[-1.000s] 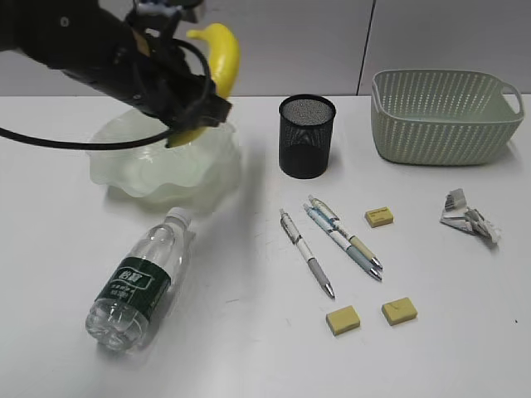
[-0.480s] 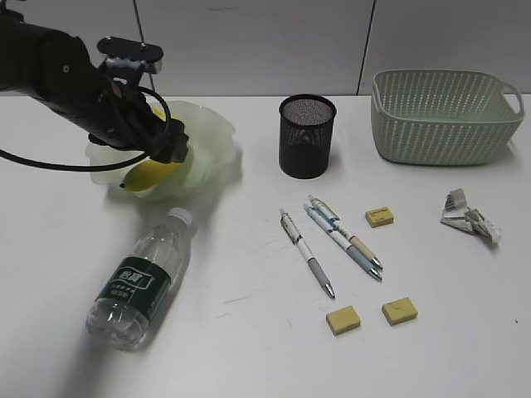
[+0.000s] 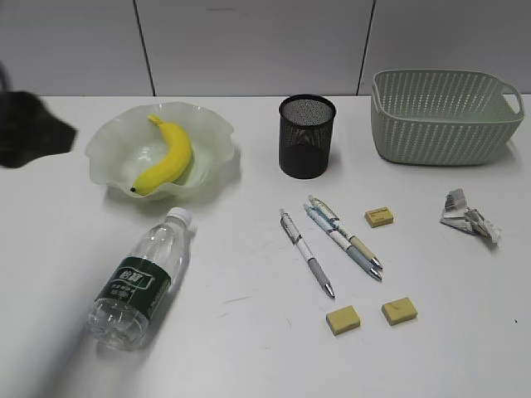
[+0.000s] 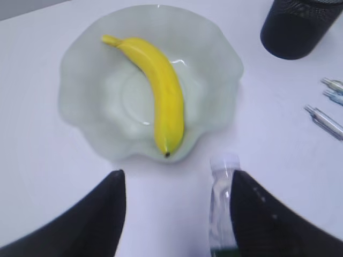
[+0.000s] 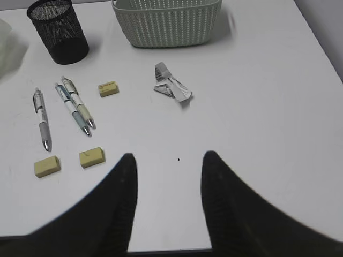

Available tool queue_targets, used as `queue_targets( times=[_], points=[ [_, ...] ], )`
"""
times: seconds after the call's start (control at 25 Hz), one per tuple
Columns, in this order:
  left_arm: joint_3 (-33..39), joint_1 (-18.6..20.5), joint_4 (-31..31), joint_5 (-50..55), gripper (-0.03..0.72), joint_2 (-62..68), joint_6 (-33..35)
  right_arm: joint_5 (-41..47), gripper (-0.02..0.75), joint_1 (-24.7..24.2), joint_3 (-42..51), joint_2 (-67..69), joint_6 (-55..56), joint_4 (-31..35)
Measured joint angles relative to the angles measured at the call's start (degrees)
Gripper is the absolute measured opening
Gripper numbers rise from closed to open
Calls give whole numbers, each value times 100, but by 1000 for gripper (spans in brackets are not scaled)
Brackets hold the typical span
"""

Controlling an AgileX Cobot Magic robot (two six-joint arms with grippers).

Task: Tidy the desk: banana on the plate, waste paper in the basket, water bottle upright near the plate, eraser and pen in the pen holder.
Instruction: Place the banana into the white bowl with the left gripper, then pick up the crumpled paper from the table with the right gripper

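Now banana (image 3: 167, 157) inside plate (image 3: 214, 133)

The white worktop (image 3: 249, 332) carries the ruffled green plate (image 3: 211, 137), a water bottle (image 3: 137, 286) lying on its side, the black mesh pen holder (image 3: 307, 137), the sage basket (image 3: 444, 120), three pens (image 3: 332, 240), three yellow erasers (image 3: 373, 311) and crumpled waste paper (image 3: 469, 217).
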Motion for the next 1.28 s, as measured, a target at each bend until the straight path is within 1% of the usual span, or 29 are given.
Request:
queue_targets(
  times=[0.08,0.12,0.28,0.4,0.52,0.64,0.72,0.84,1.0,1.08,1.16,1.28],
  points=[
    [571,0,0,640,451,-1378,0,0,329,0,0,0,0,0],
    [735,0,0,1097,450,-2137,0,0,329,0,0,0,0,0],
    [1125,0,-19,2861,449,-4630,0,0,329,0,0,0,0,10],
    [1329,0,-34,3527,448,-5869,-13,0,329,0,0,0,0,22],
    [1597,0,-38,3650,448,-6673,-215,-6,329,0,0,0,0,70],
    [1667,18,18,3625,438,-7065,-339,-37,329,0,0,124,-178,162],
    [1665,51,64,3609,425,-7102,-365,-130,329,0,-46,419,-591,384],
    [1665,61,91,3609,414,-7102,-400,-600,329,0,-177,1198,-1229,674],
    [1665,136,109,3608,400,-7102,-405,-1572,329,0,-315,3254,-1795,725],
    [1665,400,109,3608,397,-7102,-406,-2203,329,0,-456,4441,-1899,681],
    [1670,699,120,3608,396,-7102,-406,-2601,340,0,-754,5818,-1965,550],
    [1670,1050,125,3603,396,-7102,-412,-2762,405,28,-1298,7365,-2033,441]
  ],
)
